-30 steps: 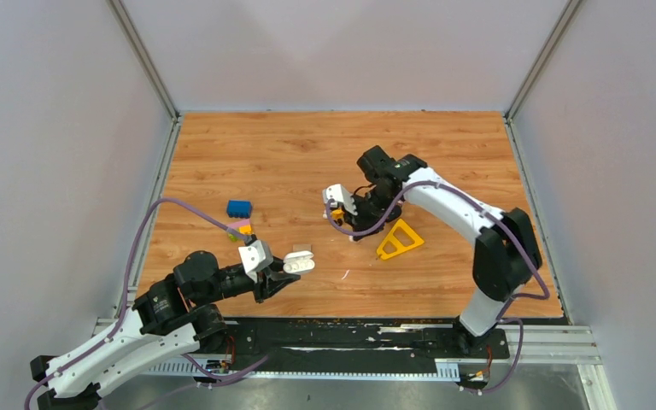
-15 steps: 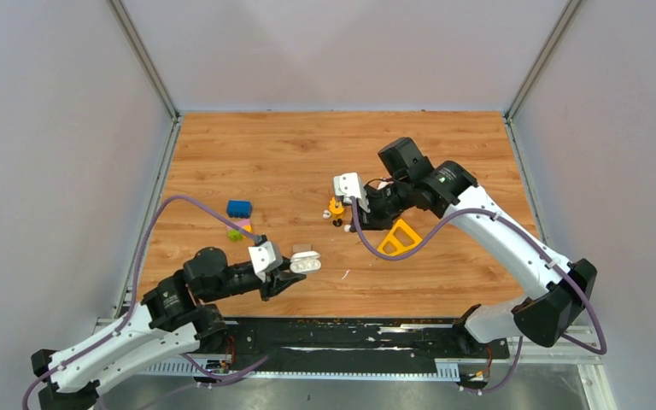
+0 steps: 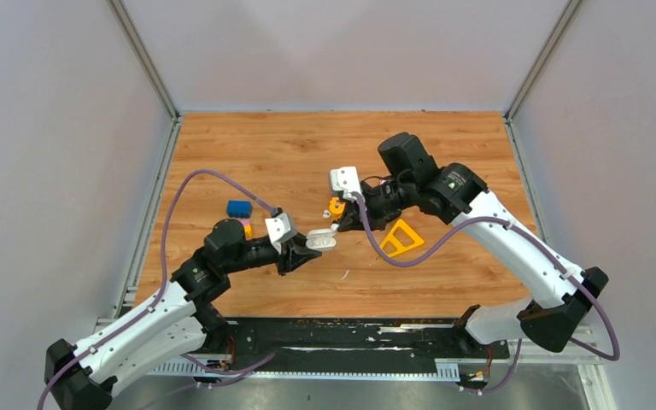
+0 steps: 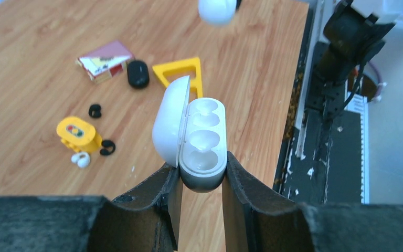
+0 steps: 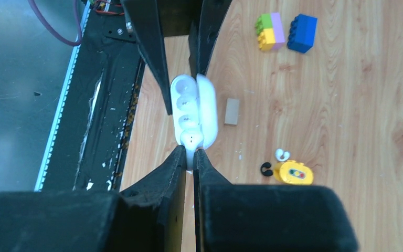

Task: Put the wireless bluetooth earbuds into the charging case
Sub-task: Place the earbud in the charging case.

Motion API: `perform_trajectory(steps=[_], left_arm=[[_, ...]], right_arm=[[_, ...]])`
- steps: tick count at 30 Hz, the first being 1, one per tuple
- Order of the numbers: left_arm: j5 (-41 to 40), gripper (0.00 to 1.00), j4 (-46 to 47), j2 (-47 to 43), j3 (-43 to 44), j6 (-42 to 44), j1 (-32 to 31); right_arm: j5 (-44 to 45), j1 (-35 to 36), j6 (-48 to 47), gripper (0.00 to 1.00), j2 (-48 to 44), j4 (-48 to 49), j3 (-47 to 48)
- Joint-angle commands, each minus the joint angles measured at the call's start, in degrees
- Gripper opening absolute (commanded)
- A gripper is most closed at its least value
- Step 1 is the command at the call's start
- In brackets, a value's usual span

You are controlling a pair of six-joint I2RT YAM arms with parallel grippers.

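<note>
The white charging case (image 4: pixel 204 137) is pinched at its base in my left gripper (image 4: pixel 202 179), lid swung open to the left and both cavities bare; the overhead view shows the case (image 3: pixel 321 241) held above the table. My right gripper (image 5: pixel 191 155) is shut on a white earbud (image 5: pixel 191 140), which hangs just off the case's (image 5: pixel 194 105) end and shows as a white earbud (image 4: pixel 218 10) at the top edge of the left wrist view. On the table lie another white earbud (image 4: pixel 80 159) and two black earbuds (image 4: pixel 95 111) (image 4: pixel 107 147).
A yellow traffic-light block (image 4: pixel 76 132) sits among the loose buds. The yellow triangle (image 3: pixel 400 237), a black oval case (image 4: pixel 138 73) and a small printed block (image 4: pixel 105 59) lie close by. A tan block (image 5: pixel 232 111), a blue brick (image 3: pixel 239 207) and a stacked brick (image 5: pixel 271 30) lie to the left.
My left arm has carried the open case forward and right toward the table's middle. My right gripper, with the white earbud, has come across to meet it.
</note>
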Motion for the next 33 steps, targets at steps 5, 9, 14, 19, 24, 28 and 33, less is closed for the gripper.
perform_trajectory(steps=[5,9,14,19,24,28,33], left_arm=[[7.88,0.02,13.30,-2.21,-2.53,-5.71,2.06],[8.69,0.02,13.88,-1.26,-2.43,-6.18,2.08],[8.73,0.02,13.78,-1.59,-2.60,-6.00,2.08],[8.30,0.02,13.13,-2.33,-2.64,-5.51,2.08],[8.27,0.02,13.01,-2.56,-2.60,-5.42,2.04],[8.19,0.02,12.80,-2.61,-2.51,-5.25,2.08],[8.05,0.02,12.54,-2.70,-2.51,-5.15,2.08]], right_arm=[[-0.06,1.80,4.71,0.07,-3.60,7.30,-8.59],[-0.91,1.90,5.83,0.07,-3.63,8.81,-8.66],[-1.42,2.20,6.34,0.07,-2.83,9.01,-8.13],[-0.72,3.13,6.06,0.07,-1.73,9.12,-8.31],[0.91,4.35,4.97,0.08,-0.66,8.48,-7.83],[2.28,5.24,4.07,0.08,-0.14,7.79,-7.63],[3.65,6.49,2.76,0.12,0.14,6.44,-7.76]])
